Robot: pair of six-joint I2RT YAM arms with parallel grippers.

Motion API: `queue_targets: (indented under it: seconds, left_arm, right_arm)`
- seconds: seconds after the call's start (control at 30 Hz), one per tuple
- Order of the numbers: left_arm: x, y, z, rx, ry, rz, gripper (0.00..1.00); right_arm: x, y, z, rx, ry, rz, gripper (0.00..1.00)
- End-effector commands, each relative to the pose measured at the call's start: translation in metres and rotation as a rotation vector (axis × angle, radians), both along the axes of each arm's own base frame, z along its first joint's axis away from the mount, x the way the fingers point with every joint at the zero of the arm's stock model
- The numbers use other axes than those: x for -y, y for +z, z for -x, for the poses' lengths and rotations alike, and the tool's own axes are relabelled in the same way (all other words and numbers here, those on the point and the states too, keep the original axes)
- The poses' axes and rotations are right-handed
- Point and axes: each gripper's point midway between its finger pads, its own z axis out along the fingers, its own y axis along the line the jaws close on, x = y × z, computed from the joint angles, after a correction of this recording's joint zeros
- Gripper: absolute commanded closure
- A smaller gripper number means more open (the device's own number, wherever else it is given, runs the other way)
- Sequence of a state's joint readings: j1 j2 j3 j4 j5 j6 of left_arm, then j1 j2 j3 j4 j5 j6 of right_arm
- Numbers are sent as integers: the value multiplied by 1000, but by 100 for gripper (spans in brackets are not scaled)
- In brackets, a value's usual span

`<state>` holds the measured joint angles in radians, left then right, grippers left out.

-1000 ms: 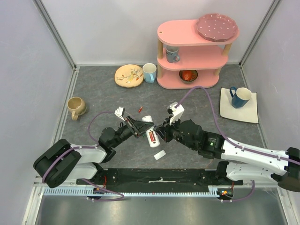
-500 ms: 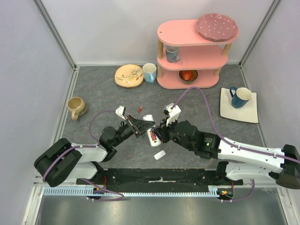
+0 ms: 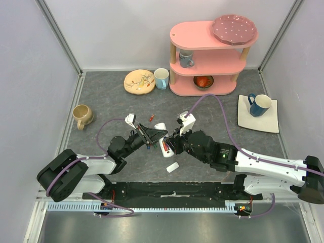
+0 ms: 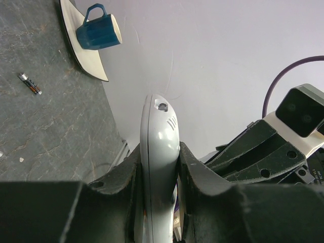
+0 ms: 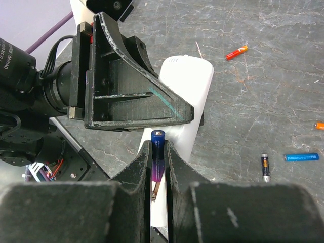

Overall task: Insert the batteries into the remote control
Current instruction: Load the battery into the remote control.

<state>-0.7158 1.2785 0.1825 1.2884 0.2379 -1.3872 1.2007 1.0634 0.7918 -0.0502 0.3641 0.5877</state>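
While the right gripper (image 5: 158, 152) is pinching a blue battery (image 5: 158, 137) between nearly closed fingers at the bottom centre of its wrist view, it is aiming it at the remote control (image 5: 200, 83) just beyond, seemingly to seat it. The left gripper (image 4: 159, 167) is clamping that handset's broad faces tightly, bracing it; spare batteries (image 5: 301, 157) are lying on the table.

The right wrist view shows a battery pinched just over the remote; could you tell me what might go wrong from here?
1. The battery pokes beyond the right fingers; pressing it in could tilt it or squeeze it out.
2. The left fingers sit close by, so a bump seems possible.
3. The remote is clamped only by its broad faces; a push might twist it.
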Motion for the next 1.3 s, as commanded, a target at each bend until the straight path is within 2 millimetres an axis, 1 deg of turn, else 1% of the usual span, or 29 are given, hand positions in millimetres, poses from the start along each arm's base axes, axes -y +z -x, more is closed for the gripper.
queue_targets:
  seconds: [0.0, 0.33, 0.73, 0.83, 0.9, 0.97, 1.27]
  left_arm:
    - [-1, 48, 5, 126, -11, 123, 98]
    - [1, 53, 1, 145, 1, 120, 98]
    - [2, 55, -1, 157, 5, 114, 98]
    - [3, 55, -1, 159, 3, 112, 98]
    - [3, 55, 0, 159, 0, 110, 98]
    - [3, 55, 0, 159, 1, 112, 98]
    - [4, 48, 1, 146, -6, 97, 98]
  right_arm:
    - [3, 0, -1, -8, -30, -7, 100]
    - [4, -6, 5, -56, -15, 11, 100]
    - [4, -22, 16, -137, 9, 53, 100]
    - [4, -23, 17, -144, 8, 56, 97]
    - [5, -23, 16, -147, 4, 59, 92]
    - [6, -20, 16, -144, -4, 55, 87]
    - [8, -11, 9, -130, -42, 46, 72]
